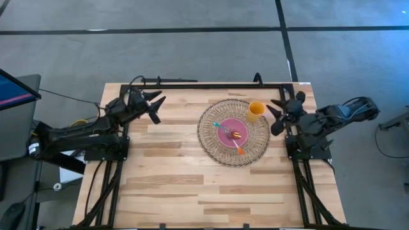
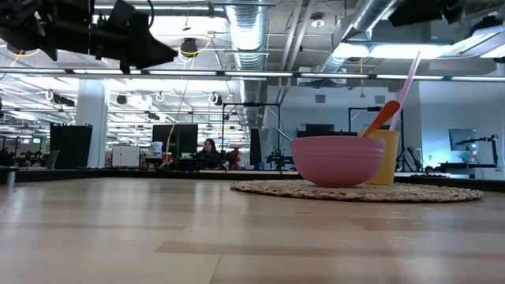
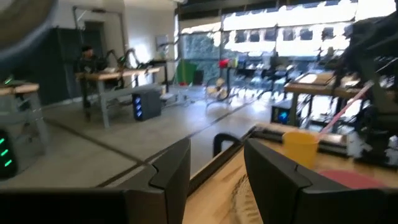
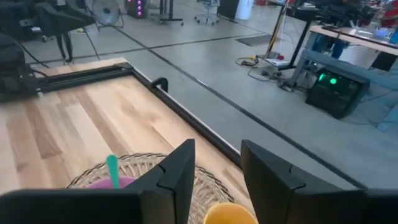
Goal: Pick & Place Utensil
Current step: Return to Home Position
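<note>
From above we see the left hand (image 1: 158,108) raised over the left rear part of the bench (image 1: 166,185), and the right hand (image 1: 275,117) at the bench's right edge, just beside the yellow cup (image 1: 255,111). Both hands are partly open and hold nothing. The two wrist views confirm this, each showing open space between that arm's dark fingers (image 3: 174,171) (image 4: 268,177).

The high view lays out the woven mat (image 1: 211,144) right of centre, with the pink bowl (image 1: 225,134) in its middle and the cup on its far right rim. The orange spoon (image 1: 238,139) and the green fork (image 1: 219,126) lie crossed in the bowl.

The low view gives us what the top-down picture hides. The pink straw (image 2: 408,79) stands tilted out of the cup, and the spoon's handle leans up over the bowl's rim. The cup stands behind the bowl. A person (image 2: 210,151) sits at a desk far off in the room.

The left wrist view catches the cup and straw across the bench. The right wrist view looks down on the fork's green handle, the mat's edge and the cup's rim.
</note>
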